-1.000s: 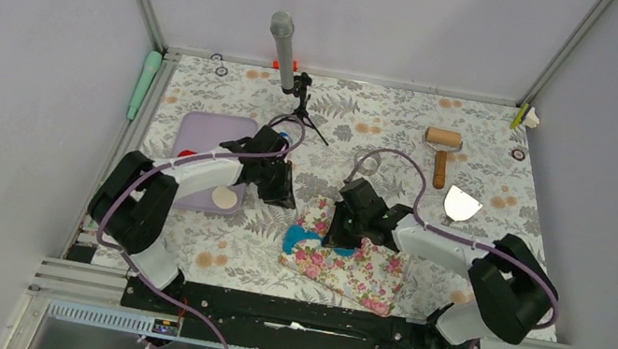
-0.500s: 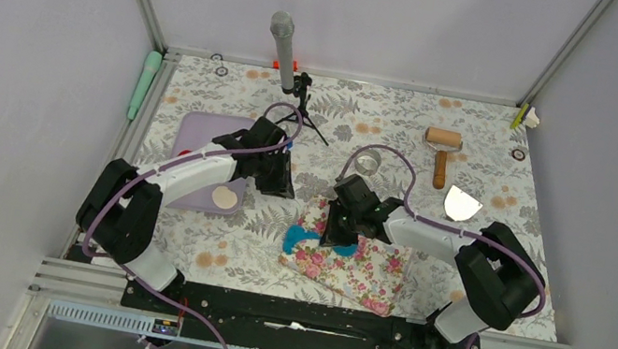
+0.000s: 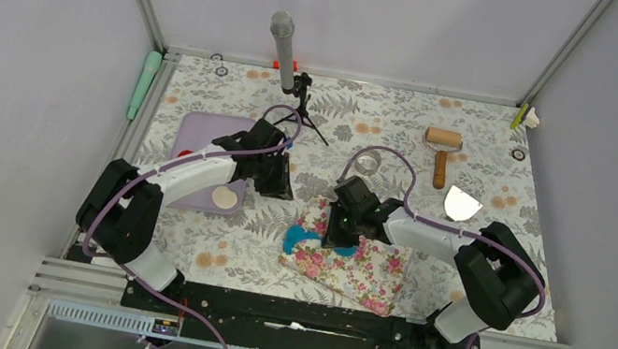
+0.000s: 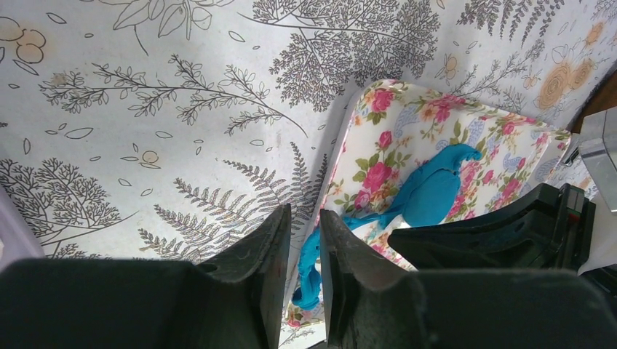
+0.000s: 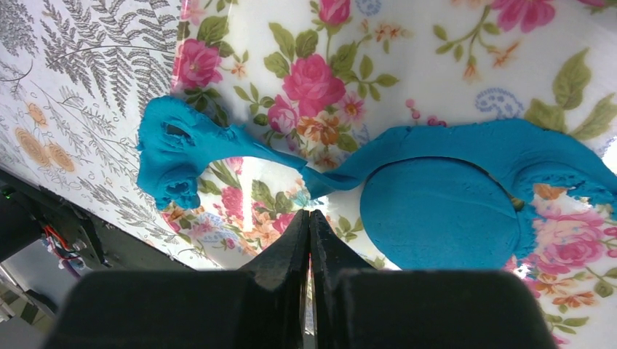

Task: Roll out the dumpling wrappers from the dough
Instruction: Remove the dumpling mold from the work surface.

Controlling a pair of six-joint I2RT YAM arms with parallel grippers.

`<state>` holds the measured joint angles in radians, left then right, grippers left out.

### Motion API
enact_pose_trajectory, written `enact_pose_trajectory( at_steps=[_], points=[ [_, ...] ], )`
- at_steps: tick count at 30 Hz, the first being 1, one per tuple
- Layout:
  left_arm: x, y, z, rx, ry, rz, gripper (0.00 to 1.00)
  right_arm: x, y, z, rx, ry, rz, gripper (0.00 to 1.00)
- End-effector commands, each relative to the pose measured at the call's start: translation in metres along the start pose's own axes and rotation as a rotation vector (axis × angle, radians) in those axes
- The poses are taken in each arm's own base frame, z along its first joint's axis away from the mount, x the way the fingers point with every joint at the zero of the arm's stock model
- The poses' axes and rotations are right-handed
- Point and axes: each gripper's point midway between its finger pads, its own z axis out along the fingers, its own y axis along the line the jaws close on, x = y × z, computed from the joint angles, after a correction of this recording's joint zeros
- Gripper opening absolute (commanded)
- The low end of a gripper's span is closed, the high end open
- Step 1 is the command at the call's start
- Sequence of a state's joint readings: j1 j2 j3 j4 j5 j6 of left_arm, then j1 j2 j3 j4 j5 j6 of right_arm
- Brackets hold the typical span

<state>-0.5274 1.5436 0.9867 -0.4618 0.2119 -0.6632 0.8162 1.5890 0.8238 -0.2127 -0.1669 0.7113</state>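
Views from above came first. The floral pink mat [image 3: 369, 275] lay on the table between the two arms, and the blue dough [image 3: 299, 235] sat on its left part. The right gripper [image 3: 340, 237] stood low over this dough. The left gripper [image 3: 278, 190] stood beside the mat's far left corner, near the dough but apart from it. A wooden roller [image 3: 443, 146] lay far at the back right, well apart from the dough.

Left wrist view: the left gripper [image 4: 304, 215] had only a narrow slit between its fingers and nothing was in it. The dough [image 4: 429, 195] lay on the mat [image 4: 378, 127], ahead and to the right of the tips.

Right wrist view: the right gripper [image 5: 309, 217] had its fingers pressed together, with nothing seen between them. A thin strip of the dough [image 5: 218, 142] ran just beyond the tips. The round wrapper disc [image 5: 436, 211] lay just right of them, flat on the mat [image 5: 407, 58].
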Motion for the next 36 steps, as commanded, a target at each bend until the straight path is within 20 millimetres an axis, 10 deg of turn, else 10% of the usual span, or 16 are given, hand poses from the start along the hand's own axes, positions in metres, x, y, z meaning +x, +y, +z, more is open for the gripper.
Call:
enact_pose_trajectory(
  at_steps=[1, 28, 36],
  points=[
    [-0.013, -0.005, -0.007, 0.019, -0.057, 0.001, 0.25, 0.0, -0.012, 0.006, 0.06, -0.012, -0.012, 0.07],
    [0.002, -0.003, 0.004, 0.04, 0.013, 0.015, 0.27, -0.061, -0.022, 0.003, 0.261, -0.164, -0.097, 0.07],
    [0.009, -0.017, 0.017, 0.082, 0.062, 0.103, 0.52, -0.057, -0.021, 0.005, 0.25, -0.147, -0.099, 0.07]
  ],
)
